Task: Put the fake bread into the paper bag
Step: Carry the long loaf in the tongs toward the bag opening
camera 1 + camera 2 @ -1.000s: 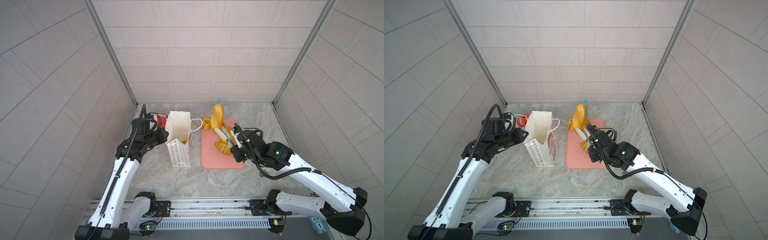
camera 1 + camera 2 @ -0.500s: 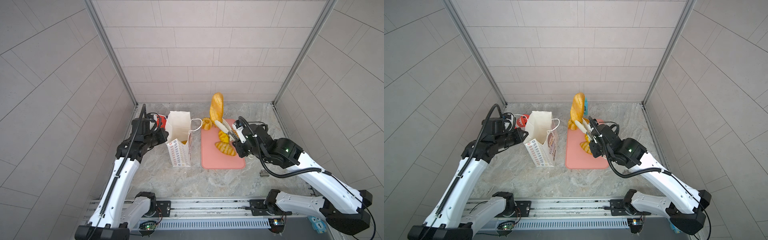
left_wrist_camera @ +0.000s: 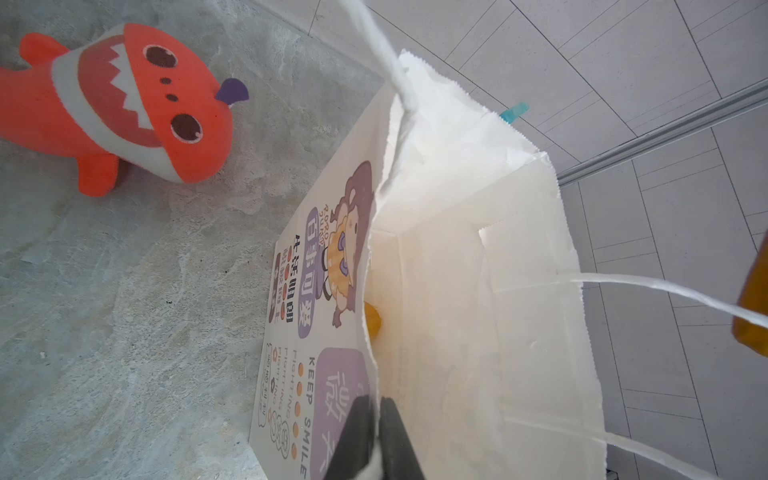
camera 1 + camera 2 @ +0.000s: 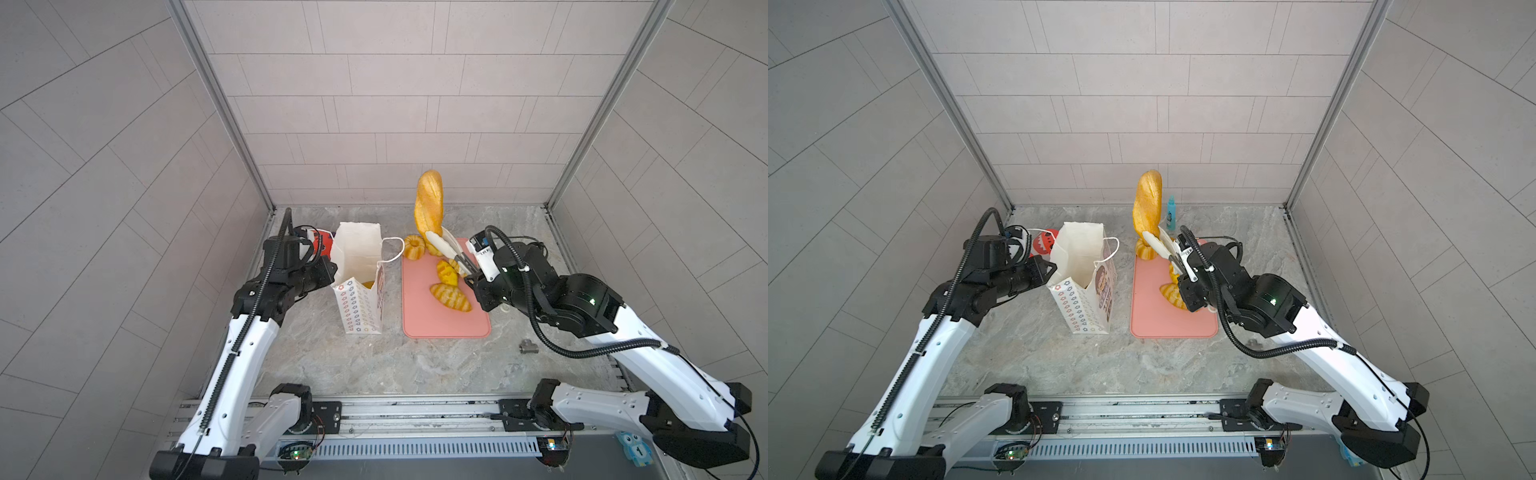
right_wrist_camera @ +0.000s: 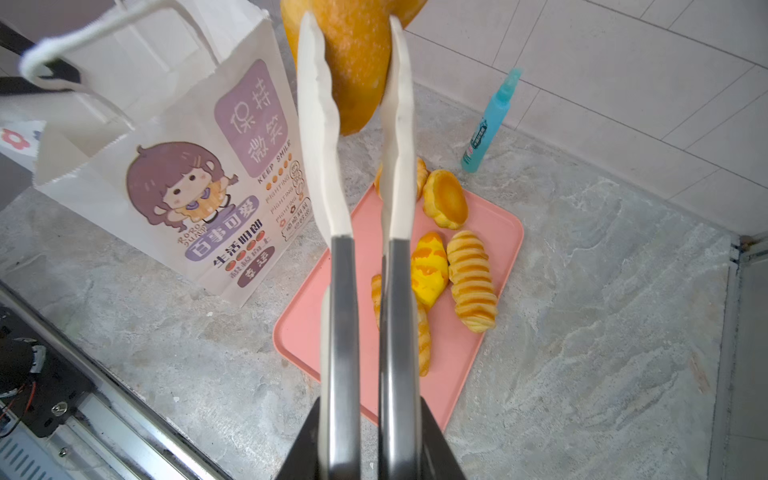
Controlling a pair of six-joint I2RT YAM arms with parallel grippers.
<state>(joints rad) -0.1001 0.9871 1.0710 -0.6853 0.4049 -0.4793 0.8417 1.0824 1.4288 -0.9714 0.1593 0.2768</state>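
While the right gripper (image 5: 368, 436) clenches metal tongs (image 5: 345, 299) pinching the long loaf (image 4: 429, 203) aloft over the pink tray (image 4: 436, 326), the left gripper (image 3: 374, 440) grips the rim of the paper bag (image 4: 358, 259), which stands open on the tabletop (image 4: 374, 365) just beside the tray; smaller breads (image 5: 471, 282) lie on the tray.

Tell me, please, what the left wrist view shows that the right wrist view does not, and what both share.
Only the left wrist view: the shark toy, the inside of the paper bag with a yellow bread at its bottom, and the left gripper shut on the bag's rim.
Only the right wrist view: the pink tray carrying loose breads, and the tongs held in the right gripper.
Both: the paper bag, the spray bottle (only its tip in the left wrist view) and probably the long loaf in the tongs.
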